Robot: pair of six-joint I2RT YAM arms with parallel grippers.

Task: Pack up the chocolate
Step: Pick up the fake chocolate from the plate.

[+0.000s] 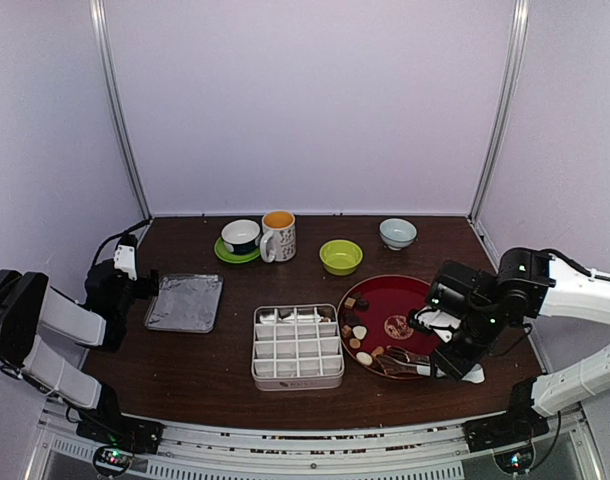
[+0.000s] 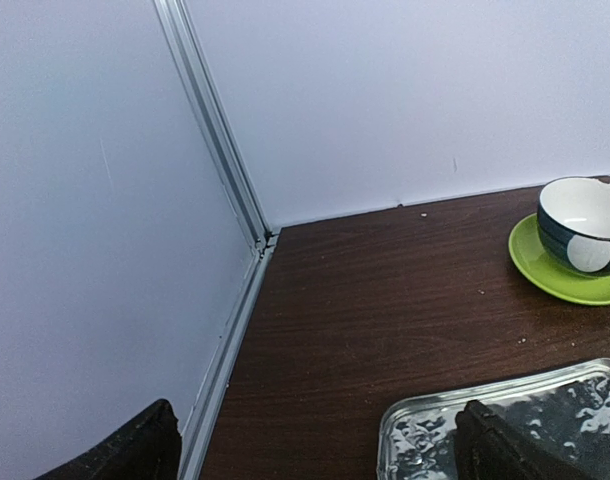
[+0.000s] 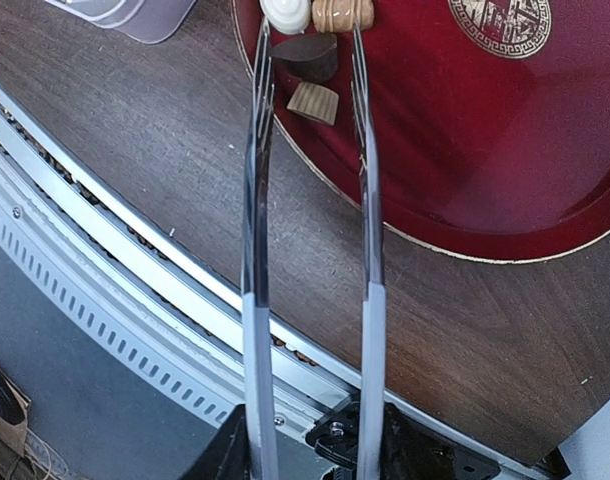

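Several pieces of chocolate (image 1: 355, 330) lie on the left side of a red plate (image 1: 410, 295). Up close I see a white one (image 3: 285, 14), a tan one (image 3: 342, 13), a dark one (image 3: 307, 55) and a tan wedge (image 3: 314, 102). My right gripper (image 3: 313, 455) is shut on metal tongs (image 3: 251, 220), whose tips stand apart on either side of the dark piece at the plate's near rim. A white divided box (image 1: 297, 347) sits left of the plate, and its cells look empty. My left gripper (image 2: 320, 450) is open at the far left, over the corner of a foil tray (image 2: 545, 410).
Along the back stand a cup on a green saucer (image 1: 241, 238), a mug (image 1: 278, 236), a green bowl (image 1: 341, 256) and a pale blue bowl (image 1: 397, 233). The foil tray (image 1: 185, 302) lies left of the box. The table's near edge and metal rail run just under the tongs.
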